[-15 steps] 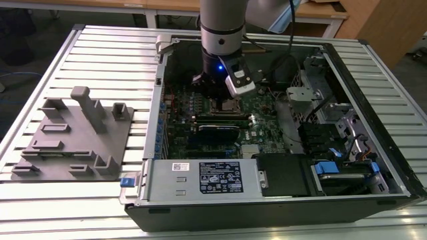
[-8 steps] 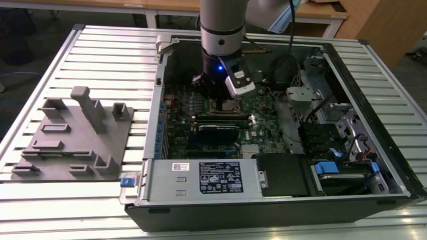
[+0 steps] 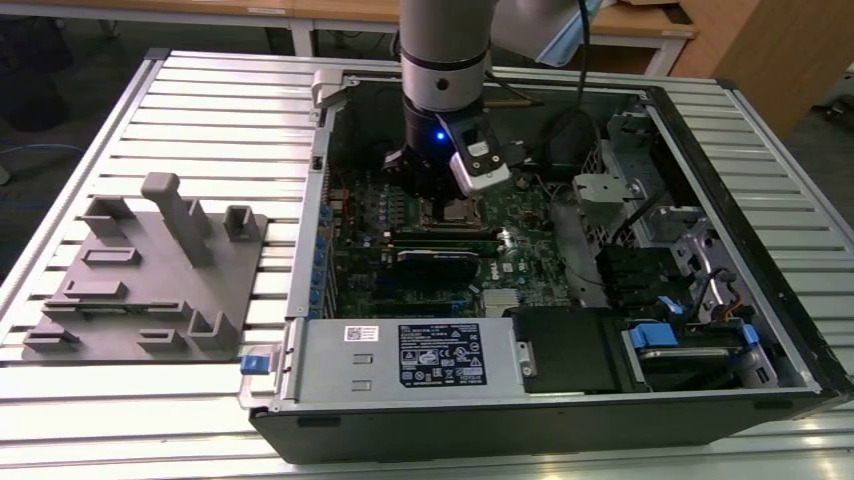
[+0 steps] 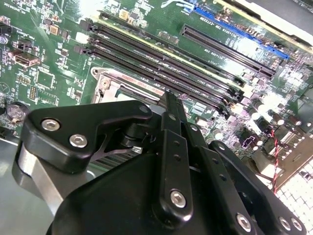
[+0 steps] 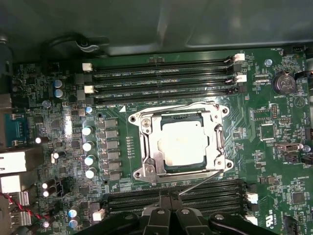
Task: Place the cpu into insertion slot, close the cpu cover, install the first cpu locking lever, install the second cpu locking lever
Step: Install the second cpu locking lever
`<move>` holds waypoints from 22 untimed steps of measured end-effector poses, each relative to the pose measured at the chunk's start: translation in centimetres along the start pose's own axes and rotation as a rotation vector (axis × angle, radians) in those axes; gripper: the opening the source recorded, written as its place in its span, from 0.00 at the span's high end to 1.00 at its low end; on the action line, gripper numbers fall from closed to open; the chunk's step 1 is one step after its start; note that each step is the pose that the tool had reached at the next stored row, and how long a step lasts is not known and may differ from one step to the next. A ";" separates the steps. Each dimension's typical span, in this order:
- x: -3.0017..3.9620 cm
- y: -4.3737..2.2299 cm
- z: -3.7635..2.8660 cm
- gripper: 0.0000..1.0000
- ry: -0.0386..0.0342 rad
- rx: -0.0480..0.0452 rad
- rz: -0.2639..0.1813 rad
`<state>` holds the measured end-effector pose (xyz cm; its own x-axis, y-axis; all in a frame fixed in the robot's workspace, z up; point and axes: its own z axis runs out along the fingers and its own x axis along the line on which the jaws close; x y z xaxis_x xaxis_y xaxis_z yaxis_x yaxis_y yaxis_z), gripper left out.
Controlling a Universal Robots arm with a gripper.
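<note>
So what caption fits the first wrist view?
Silver chip seated in its socket, metal cover closed, pincer just beside.

1. The exterior view is evenly lit from above; the case (image 3: 561,250) interior is dim and shadowed under the arm (image 3: 447,60).
2. A blue light (image 3: 439,133) glows on the arm.
3. In the first wrist view the cpu (image 5: 185,145) is washed pale by glare.
4. In the second wrist view the gripper (image 4: 168,105) looks sharp, and the board (image 4: 58,54) has bright glare.
</note>
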<state>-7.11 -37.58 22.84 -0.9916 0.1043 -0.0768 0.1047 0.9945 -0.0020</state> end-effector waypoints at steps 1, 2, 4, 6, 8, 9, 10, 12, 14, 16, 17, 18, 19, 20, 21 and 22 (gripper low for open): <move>0.09 -0.02 -0.01 0.90 -0.0003 -0.0004 0.000; 0.23 -0.03 -0.02 0.90 -0.0007 -0.0005 0.000; 0.55 -0.07 -0.03 0.90 -0.0014 -0.0008 0.000; 0.71 -0.12 -0.02 0.90 -0.0016 -0.0009 0.000; 0.75 -0.19 -0.02 0.90 -0.0015 -0.0008 0.000; 0.77 -0.20 -0.01 0.90 -0.0016 -0.0009 0.000; 0.81 -0.21 0.03 0.90 -0.0016 -0.0010 0.000; 0.85 -0.23 0.13 0.90 -0.0015 -0.0008 0.000; 0.85 -0.23 0.14 0.90 -0.0014 -0.0006 0.000; 0.87 -0.22 0.35 0.90 -0.0015 -0.0008 0.000; 0.87 -0.22 0.35 0.90 -0.0015 -0.0008 0.000; 0.87 -0.22 0.36 0.90 -0.0015 -0.0009 0.000; 0.87 -0.22 0.40 0.90 -0.0016 -0.0011 0.000; 0.88 -0.22 0.44 0.90 -0.0017 -0.0012 0.000; 0.88 -0.22 0.48 0.90 -0.0016 -0.0010 0.000; 0.88 -0.23 0.50 0.90 -0.0014 -0.0008 0.000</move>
<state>-7.98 -37.72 22.28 -0.9915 0.1041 -0.0782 0.1045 0.9945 -0.0012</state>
